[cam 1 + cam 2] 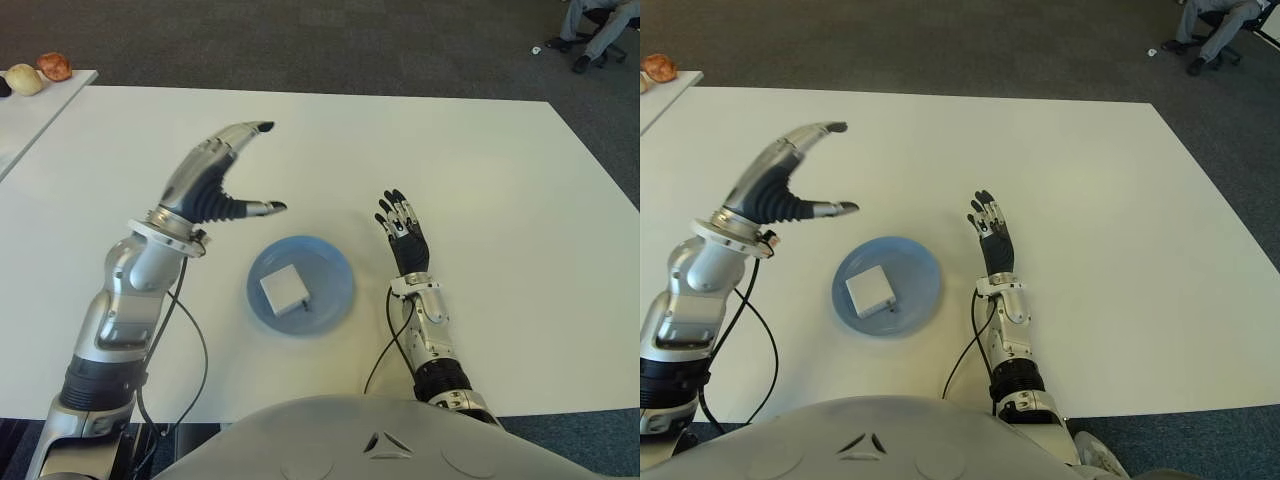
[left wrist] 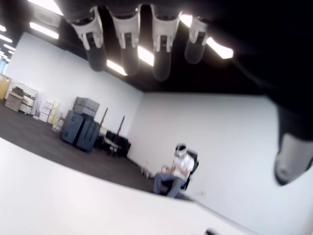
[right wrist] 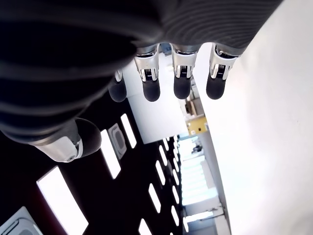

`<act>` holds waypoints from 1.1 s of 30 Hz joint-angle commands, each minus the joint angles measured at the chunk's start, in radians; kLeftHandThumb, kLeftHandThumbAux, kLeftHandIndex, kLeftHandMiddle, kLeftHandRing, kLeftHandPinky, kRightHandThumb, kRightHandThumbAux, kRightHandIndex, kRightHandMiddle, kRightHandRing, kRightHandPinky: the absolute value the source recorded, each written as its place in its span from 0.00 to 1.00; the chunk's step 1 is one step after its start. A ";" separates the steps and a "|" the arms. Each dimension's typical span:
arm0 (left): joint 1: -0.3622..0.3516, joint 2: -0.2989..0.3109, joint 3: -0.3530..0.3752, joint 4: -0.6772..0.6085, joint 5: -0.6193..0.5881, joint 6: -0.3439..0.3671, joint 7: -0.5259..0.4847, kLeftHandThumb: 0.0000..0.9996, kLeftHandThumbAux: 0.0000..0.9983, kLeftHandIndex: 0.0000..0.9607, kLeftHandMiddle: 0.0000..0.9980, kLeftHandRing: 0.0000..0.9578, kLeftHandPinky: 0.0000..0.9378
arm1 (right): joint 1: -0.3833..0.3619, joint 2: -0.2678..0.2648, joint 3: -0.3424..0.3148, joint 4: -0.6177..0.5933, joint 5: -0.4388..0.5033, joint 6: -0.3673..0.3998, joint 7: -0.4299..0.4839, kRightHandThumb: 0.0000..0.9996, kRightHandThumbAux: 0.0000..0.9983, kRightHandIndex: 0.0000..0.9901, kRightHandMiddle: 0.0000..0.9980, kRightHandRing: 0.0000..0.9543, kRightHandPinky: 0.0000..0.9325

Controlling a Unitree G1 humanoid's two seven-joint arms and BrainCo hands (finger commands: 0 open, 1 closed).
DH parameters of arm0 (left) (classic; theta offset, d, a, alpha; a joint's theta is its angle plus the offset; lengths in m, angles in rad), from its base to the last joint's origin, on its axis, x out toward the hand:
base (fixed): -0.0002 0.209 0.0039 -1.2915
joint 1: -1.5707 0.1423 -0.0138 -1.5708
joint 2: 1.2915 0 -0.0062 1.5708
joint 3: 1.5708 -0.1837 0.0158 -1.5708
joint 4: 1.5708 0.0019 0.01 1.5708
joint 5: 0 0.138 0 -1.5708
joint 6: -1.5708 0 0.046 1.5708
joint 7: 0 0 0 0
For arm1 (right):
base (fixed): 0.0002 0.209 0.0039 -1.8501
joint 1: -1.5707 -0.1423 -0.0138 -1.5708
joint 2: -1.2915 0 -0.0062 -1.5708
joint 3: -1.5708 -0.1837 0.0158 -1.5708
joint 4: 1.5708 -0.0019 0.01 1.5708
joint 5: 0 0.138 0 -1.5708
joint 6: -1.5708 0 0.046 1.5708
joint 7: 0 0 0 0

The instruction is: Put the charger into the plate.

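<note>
- I see the small white square charger point(image 1: 284, 291) lying flat inside the round blue plate point(image 1: 335, 265), a bit left of the plate's middle.
- The blue plate sits on the big white table point(image 1: 500, 180), near the robot's body and between my two arms.
- My left hand point(image 1: 215, 178) is up in the air, to the left of the plate and a little farther away than it.
- Its fingers point(image 2: 161, 44) are spread out and the thumb sticks out toward the right, and it holds nothing.
- My right hand point(image 1: 401, 227) shows just to the right of the plate, close to the table top.
- The fingers point(image 3: 182, 73) on that hand are straight and point away from me, and it holds nothing too.
- I cannot tell if the right hand touches the table.
- At the far left there is a second white table point(image 1: 40, 105) with two round things on it, a pale yellow one point(image 1: 24, 79) and a reddish-brown one point(image 1: 54, 66).
- At the far right, on the dark grey carpet floor point(image 1: 350, 45), a person point(image 1: 595, 25) sits on a chair.
- In the left wrist view I see a person in a white top point(image 2: 177, 171) sitting by a white wall.
</note>
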 commanded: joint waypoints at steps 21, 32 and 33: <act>0.141 -0.223 0.202 0.586 -0.365 -0.208 0.010 0.00 0.65 0.00 0.01 0.01 0.00 | 0.042 0.093 -0.055 0.148 0.026 -0.028 0.003 0.07 0.50 0.04 0.04 0.03 0.08; 0.186 -0.322 0.177 0.635 -0.470 -0.179 -0.030 0.00 0.57 0.00 0.00 0.00 0.00 | 0.049 0.069 -0.054 0.134 0.023 -0.023 0.023 0.07 0.48 0.04 0.05 0.03 0.09; 0.188 -0.326 0.175 0.644 -0.475 -0.183 -0.034 0.00 0.56 0.00 0.00 0.00 0.00 | 0.050 0.066 -0.054 0.132 0.023 -0.023 0.024 0.07 0.48 0.04 0.05 0.04 0.09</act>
